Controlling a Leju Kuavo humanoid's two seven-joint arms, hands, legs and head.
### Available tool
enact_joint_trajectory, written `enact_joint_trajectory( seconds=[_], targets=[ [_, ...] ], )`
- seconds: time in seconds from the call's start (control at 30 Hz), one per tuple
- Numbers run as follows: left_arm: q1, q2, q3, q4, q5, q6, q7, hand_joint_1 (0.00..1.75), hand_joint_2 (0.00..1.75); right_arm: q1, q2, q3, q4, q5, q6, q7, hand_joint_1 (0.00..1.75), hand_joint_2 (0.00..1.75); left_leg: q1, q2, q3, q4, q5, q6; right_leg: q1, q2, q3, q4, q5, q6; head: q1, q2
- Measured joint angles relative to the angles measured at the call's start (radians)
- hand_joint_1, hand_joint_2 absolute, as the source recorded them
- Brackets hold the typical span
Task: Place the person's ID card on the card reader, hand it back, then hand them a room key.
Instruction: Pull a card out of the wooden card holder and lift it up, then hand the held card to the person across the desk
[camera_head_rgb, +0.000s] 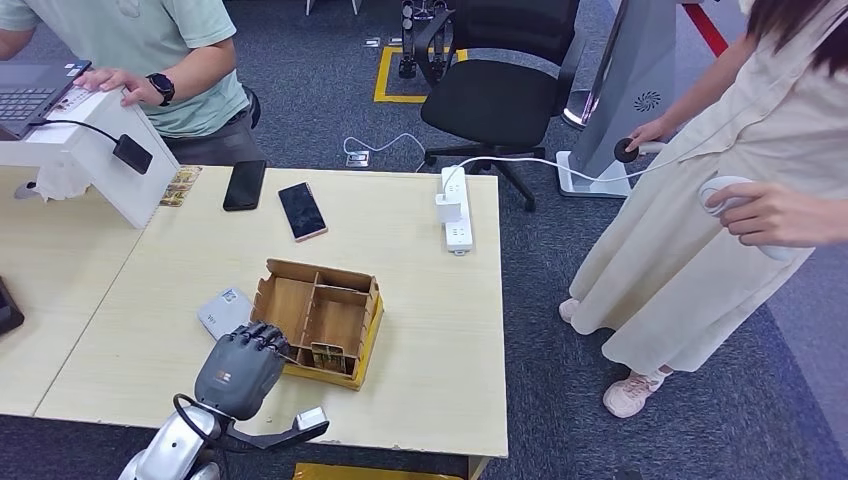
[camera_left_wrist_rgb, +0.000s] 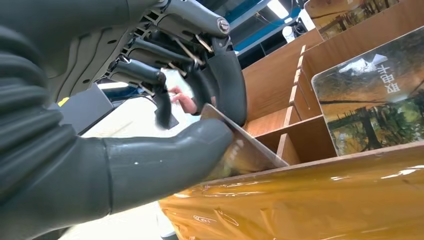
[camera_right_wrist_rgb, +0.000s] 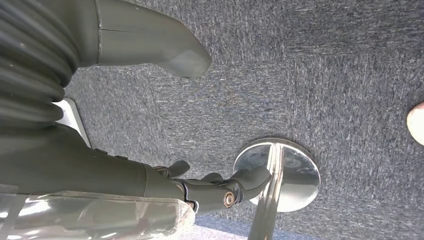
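pinching a thin card (camera_left_wrist_rgb: 245, 145) between thumb (camera_left_wrist_rgb: 165, 160) and the dark fingers (camera_left_wrist_rgb: 225, 75), the left hand (camera_head_rgb: 240, 368) sits at the near left corner of the wooden divider box (camera_head_rgb: 322, 312) on the table (camera_head_rgb: 430, 330). in the left wrist view the card is tilted, one edge at the box wall, and a picture-printed room key (camera_left_wrist_rgb: 372, 100) stands upright in a slot just beyond. in the head view more cards (camera_head_rgb: 328, 356) show in the box's near compartment. judgement: the step in hand is drawing a room key from the box, though i cannot tell whether the pinched card is free of its slot.

the white card reader (camera_head_rgb: 224, 312) lies flat just left of the box, near the hand. a person in a light dress (camera_head_rgb: 690, 190) stands off the table's right side, well apart from the hand.

the right hand (camera_right_wrist_rgb: 215, 187) hangs over the carpet, fingers loosely curled, nothing in them.

risks as i see them:
- the pinch is on an edge only; the card could slip or twist out as it lifts.
- the card's lower edge could snag the box wall and drag or tip the light box.
- fingers reaching in could knock the neighbouring cards flat.
- the handover is a long reach across the table; a slack grip could drop the card short of the person.
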Motion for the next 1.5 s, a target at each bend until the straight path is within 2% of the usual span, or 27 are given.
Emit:
enact_joint_trajectory(
  seconds=[0.37, 0.9, 1.37, 1.5],
  targets=[
    [0.0, -0.004, 0.0, 0.0, 0.011, 0.0, -0.006, 1.71, 1.75, 0.0, 0.0, 0.002, 0.0, -0.006, 0.001, 0.0, 0.0, 1.75, 0.0, 0.0, 0.0, 0.0, 0.0, 0.0, 0.0, 0.0, 0.0, 0.0, 0.0, 0.0, 0.0, 0.0],
    [-0.006, -0.001, 0.0, -0.015, 0.032, 0.001, -0.023, 1.75, 1.75, 0.0, 0.0, 0.003, 0.0, -0.004, 0.0, 0.005, 0.0, 1.75, 0.0, 0.0, 0.0, 0.0, 0.0, 0.0, 0.0, 0.0, 0.0, 0.0, 0.0, 0.0, 0.0, 0.0],
    [-0.108, 0.002, 0.043, -0.11, 0.013, 0.028, -0.021, 1.75, 1.75, 0.0, -0.001, 0.025, 0.0, -0.003, -0.001, 0.016, 0.0, 1.75, 0.0, 0.0, 0.0, 0.0, 0.001, 0.0, 0.0, 0.0, 0.0, 0.0, 0.001, -0.001, 0.0, 0.0],
    [-0.141, -0.002, 0.057, -0.123, 0.001, 0.035, -0.023, 1.75, 1.75, 0.003, -0.005, 0.033, 0.008, 0.009, -0.001, -0.004, 0.0, 1.75, 0.0, 0.0, 0.0, 0.0, 0.001, 0.0, 0.0, 0.0, 0.0, 0.0, 0.001, -0.001, 0.0, 0.0]
  ],
)
